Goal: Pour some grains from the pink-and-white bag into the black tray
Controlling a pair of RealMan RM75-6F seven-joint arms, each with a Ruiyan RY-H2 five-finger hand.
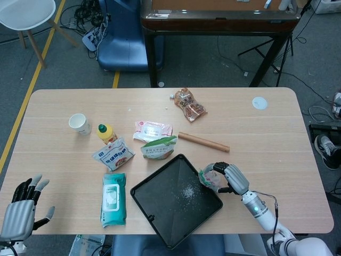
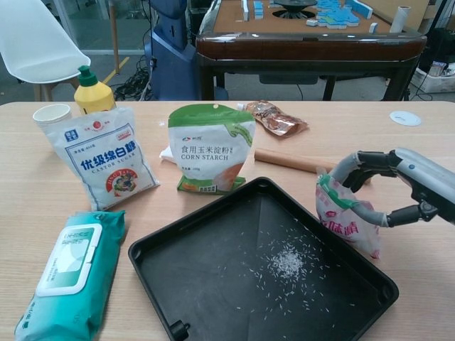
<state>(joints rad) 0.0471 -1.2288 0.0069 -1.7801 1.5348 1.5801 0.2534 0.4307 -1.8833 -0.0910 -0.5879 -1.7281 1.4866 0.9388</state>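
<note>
My right hand (image 2: pixel 398 186) holds the pink-and-white bag (image 2: pixel 344 219), fingers curled around its top, at the tray's three o'clock rim. The bag stands nearly upright against the black tray (image 2: pixel 206 277); I can't quite tell whether its base rests on the table (image 2: pixel 398 298) or the rim. A small heap of grains (image 2: pixel 288 261) lies right of the tray's middle. My left hand (image 1: pixel 21 209) sits at the table's seven o'clock corner, fingers spread, holding nothing.
</note>
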